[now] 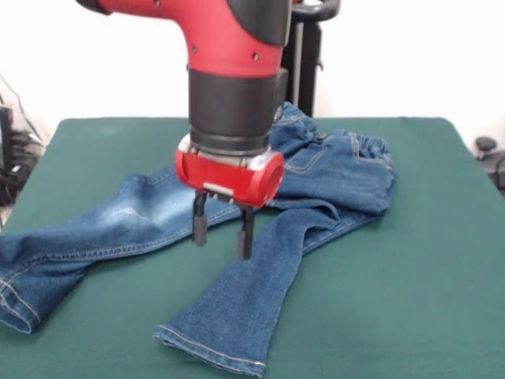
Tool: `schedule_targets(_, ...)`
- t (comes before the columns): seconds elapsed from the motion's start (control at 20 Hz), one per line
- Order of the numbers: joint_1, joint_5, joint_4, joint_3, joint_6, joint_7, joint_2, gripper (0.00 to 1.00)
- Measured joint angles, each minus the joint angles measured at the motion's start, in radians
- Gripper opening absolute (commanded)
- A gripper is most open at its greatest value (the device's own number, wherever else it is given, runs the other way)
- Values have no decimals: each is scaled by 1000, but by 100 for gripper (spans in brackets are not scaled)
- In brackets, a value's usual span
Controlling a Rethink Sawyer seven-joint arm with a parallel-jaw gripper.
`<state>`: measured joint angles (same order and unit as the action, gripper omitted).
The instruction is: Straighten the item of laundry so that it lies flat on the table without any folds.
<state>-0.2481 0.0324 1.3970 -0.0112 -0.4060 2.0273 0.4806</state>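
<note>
Nearest the camera lies the hemmed cuff of one leg of the small pair of blue denim jeans with orange-tan stitching (260, 260), reaching almost to the front edge of the wide dark green felt-topped bench (410, 300). That leg runs back toward the waistband, which sits bunched and partly folded at the far middle of the bench, while the other leg, with its faded pale patch, stretches out flat to the picture's left edge. The legs therefore splay apart in a wide V, and the seat and waist look rumpled, so the garment is judged not yet flat. Down from above comes the red and black arm, its red-collared tool (222, 231) hanging in front of the crotch where the two legs meet, probably because that is where the cloth is gathered. Its two dark fingers (245, 234) stand apart with bench and denim visible between them, gripping nothing; the tips are held clear above the cloth.
</note>
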Motion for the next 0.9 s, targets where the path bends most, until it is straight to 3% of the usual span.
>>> schedule_targets(0.55,-1,-2,-94,-52,125,0,-214,100)
schedule_targets(0.9,2,-1,-119,-57,137,0,-223,100)
